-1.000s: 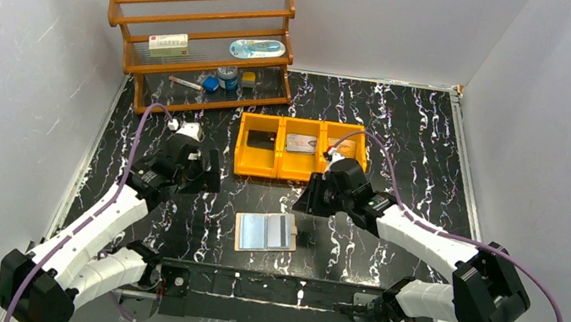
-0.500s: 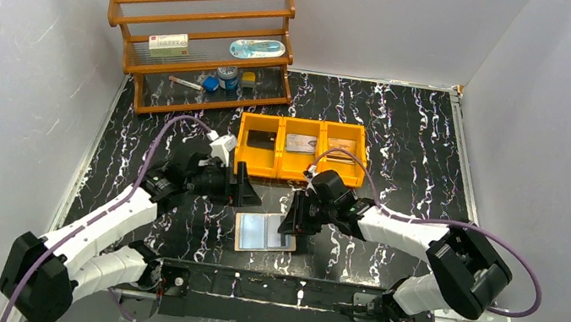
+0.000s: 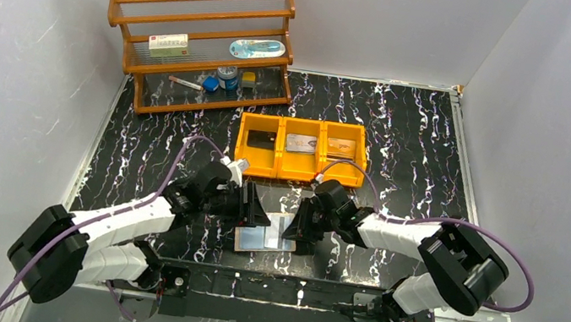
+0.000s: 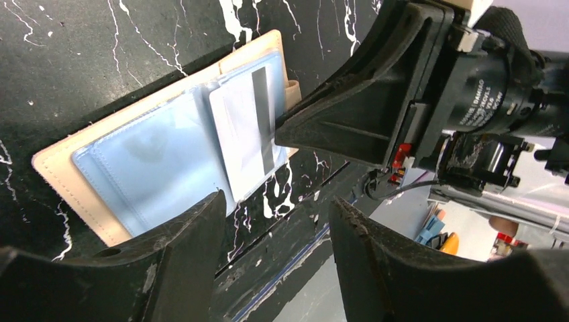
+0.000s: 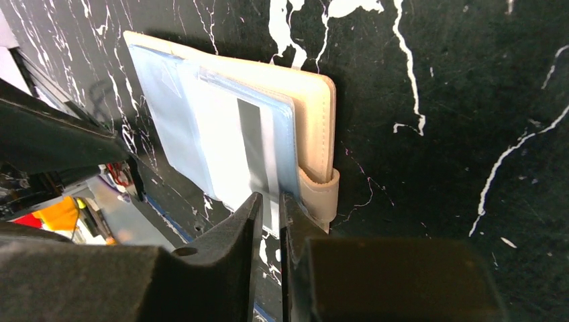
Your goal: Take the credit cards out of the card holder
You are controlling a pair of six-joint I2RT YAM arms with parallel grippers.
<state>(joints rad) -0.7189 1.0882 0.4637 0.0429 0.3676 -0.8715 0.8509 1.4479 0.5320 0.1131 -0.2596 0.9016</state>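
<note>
Left fingers (image 4: pixel 181 268): moderately apart, holding nothing, above the left side of the holder (image 3: pixel 262 239). The holder lies open and flat on the worktop (image 3: pixel 404 145) near its front edge, with one striped card (image 4: pixel 245 127) jutting from the right pocket. Right fingers (image 5: pixel 235 255): nearly together, tips at that card's edge; grip cannot be told.

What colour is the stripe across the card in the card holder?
Dark grey stripe on a whitish card; clearest in the right wrist view.
</note>
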